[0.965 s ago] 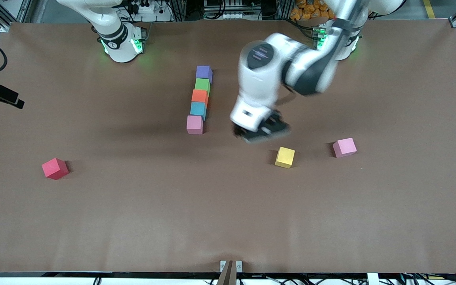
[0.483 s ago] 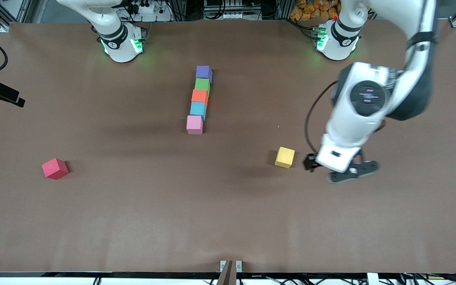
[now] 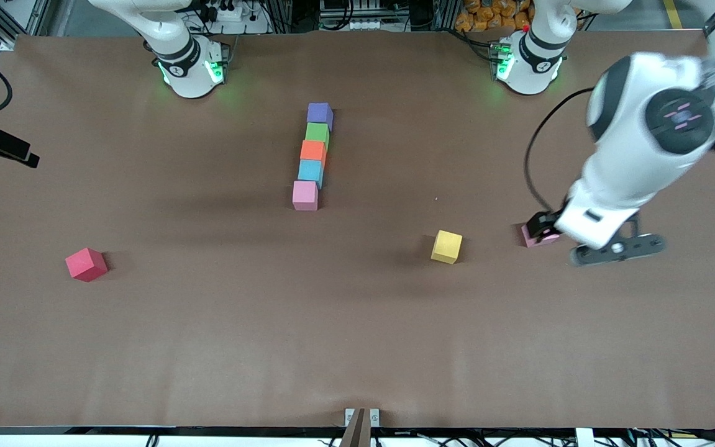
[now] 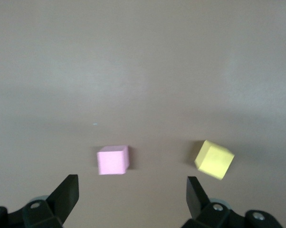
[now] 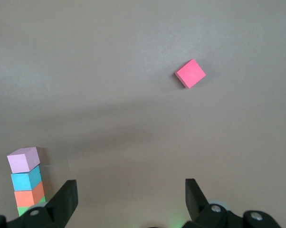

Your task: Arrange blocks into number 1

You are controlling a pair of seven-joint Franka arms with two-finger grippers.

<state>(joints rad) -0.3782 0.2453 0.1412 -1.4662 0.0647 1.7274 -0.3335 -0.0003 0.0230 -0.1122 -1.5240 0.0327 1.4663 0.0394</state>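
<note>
I see my left gripper [image 4: 128,197], fingers apart, over the bench [image 3: 357,323] beside the loose pink block [image 3: 535,236]. My right gripper [image 5: 128,197] waits, spread wide too.

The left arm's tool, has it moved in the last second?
Yes. The left tool swung from beside the block column, past the yellow cube, toward the left arm's end of the table.

A small matte red cube [image 3: 86,264] sits alone on the brown bench [image 3: 208,347] toward the right arm's end. A small matte yellow cube [image 3: 446,246] rests toward the left arm's end, slightly farther from the front camera than the red one.
</note>
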